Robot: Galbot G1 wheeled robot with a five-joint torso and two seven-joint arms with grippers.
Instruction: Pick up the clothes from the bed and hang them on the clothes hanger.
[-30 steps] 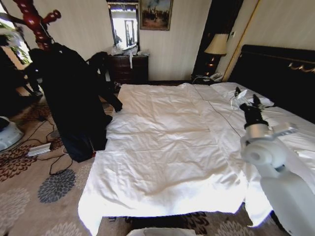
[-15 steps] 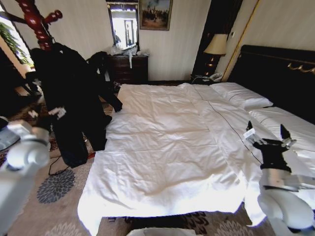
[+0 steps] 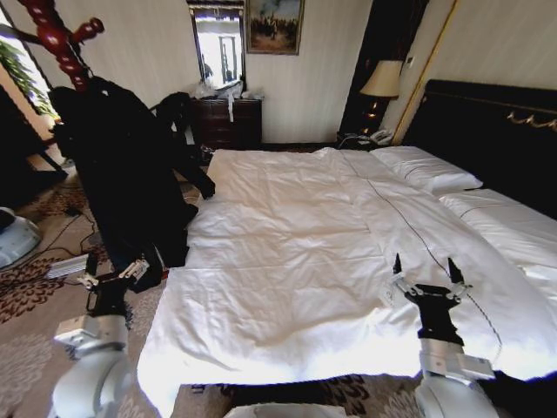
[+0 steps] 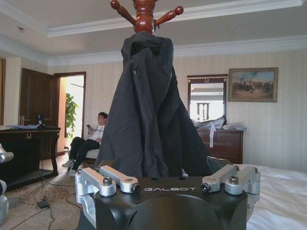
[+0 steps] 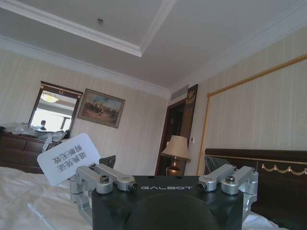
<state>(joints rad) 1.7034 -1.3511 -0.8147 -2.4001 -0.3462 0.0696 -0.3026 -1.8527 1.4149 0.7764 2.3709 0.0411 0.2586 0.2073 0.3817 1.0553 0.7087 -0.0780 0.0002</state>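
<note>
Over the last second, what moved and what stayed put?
Both arms came down. The right gripper dropped from near the pillows to low over the bed's near end; the left gripper sank beside the coat. Both are open and empty. The coat stays hung on the coat stand.

Black coat (image 3: 130,170) hangs on coat stand (image 3: 61,39), above left gripper (image 3: 111,274), fingers spread. Right gripper (image 3: 428,277), spread, points upward over white bed (image 3: 296,252).
</note>
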